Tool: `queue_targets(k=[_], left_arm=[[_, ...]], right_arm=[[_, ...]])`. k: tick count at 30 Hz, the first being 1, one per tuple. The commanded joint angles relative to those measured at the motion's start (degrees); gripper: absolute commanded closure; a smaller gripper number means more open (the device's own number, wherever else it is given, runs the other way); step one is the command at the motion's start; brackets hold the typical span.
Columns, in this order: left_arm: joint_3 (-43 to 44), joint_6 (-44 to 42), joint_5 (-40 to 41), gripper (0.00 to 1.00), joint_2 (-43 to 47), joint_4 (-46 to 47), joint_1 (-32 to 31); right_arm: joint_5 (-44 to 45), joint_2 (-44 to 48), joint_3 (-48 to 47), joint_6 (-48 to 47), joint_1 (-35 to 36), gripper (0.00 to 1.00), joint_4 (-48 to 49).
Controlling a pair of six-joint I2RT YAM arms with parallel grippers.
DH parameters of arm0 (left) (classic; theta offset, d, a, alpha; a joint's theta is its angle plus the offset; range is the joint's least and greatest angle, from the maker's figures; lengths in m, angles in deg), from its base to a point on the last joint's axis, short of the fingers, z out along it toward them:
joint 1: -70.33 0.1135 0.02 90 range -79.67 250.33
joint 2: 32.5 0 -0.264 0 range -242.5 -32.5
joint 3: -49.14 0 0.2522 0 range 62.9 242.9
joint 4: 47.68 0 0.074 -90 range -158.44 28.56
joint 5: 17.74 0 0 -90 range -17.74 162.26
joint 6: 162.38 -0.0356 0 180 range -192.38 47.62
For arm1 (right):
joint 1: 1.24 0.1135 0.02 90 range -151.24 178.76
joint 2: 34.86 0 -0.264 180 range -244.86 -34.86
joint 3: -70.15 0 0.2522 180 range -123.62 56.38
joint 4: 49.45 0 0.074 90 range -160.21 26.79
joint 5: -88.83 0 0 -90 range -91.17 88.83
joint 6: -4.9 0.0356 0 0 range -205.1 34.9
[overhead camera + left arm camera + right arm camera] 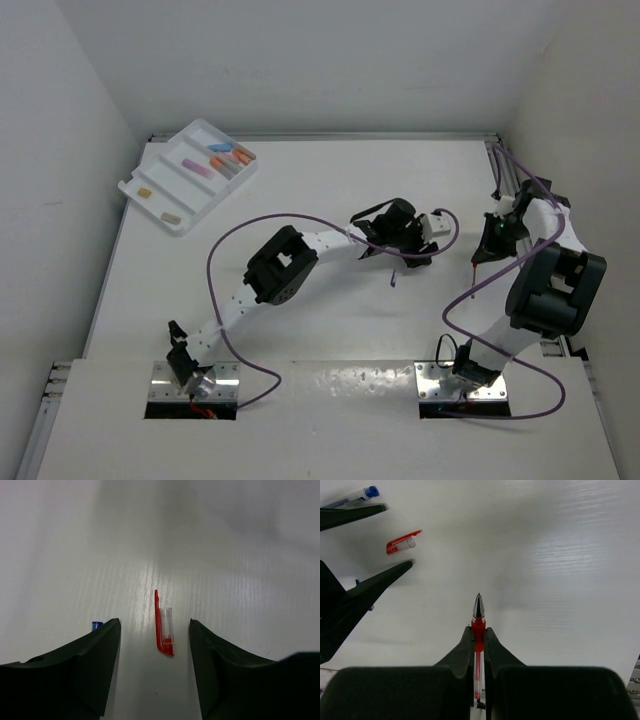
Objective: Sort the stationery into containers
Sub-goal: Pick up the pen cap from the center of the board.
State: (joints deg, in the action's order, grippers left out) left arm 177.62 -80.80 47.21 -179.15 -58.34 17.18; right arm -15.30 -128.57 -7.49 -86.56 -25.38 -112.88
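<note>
My right gripper (478,629) is shut on a thin red pen (478,615), whose uncapped tip sticks out ahead of the fingers; in the top view this gripper (483,250) is at the right of the table. My left gripper (154,621) is open and low over the table, with a red pen cap (164,630) lying between its fingers, touching neither. It sits right of the table's middle (420,255). A blue pen (357,496) lies beyond the left gripper, its end showing in the left wrist view (96,625). The white tray (150,205) stands far left.
The tray holds a pink marker (197,167), orange markers (240,155) and beige erasers (170,215). A tiny blue piece (393,278) lies on the table near the left gripper. Purple cables loop over both arms. White walls close in the table.
</note>
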Motion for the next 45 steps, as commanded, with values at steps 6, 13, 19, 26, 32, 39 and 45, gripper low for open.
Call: queue_targets(k=[6,13,19,26,32,39,45], left_arm=[[2.0,2.2,0.7,0.50,-2.2,-2.2,-1.1],[-4.9,2.0,2.3,0.60,0.6,-2.6,-1.1],[-7.7,2.9,3.6,0.65,1.3,-3.0,-1.2],[-10.3,1.5,4.9,0.51,2.3,-3.0,-2.4],[-9.8,1.1,5.3,0.57,1.6,-3.0,-2.7],[-10.2,1.5,7.2,0.66,1.1,-2.4,-2.5],[-12.3,-0.2,10.5,0.82,2.4,-2.4,-2.9]], right_arm=[[-1.7,1.8,-2.9,-1.1,-0.6,1.00,-2.0],[-4.0,1.7,-4.2,-1.1,-0.6,1.00,-3.2],[-4.9,4.2,-3.7,-2.4,-0.6,1.00,-3.8],[-5.5,4.9,-3.2,-2.9,-0.6,1.00,-4.3],[-5.6,5.0,-3.2,-3.4,-0.6,1.00,-4.4],[-5.9,5.2,-4.8,-3.6,-0.6,1.00,-5.7],[-6.3,6.0,-5.3,-3.6,-0.7,1.00,-6.4]])
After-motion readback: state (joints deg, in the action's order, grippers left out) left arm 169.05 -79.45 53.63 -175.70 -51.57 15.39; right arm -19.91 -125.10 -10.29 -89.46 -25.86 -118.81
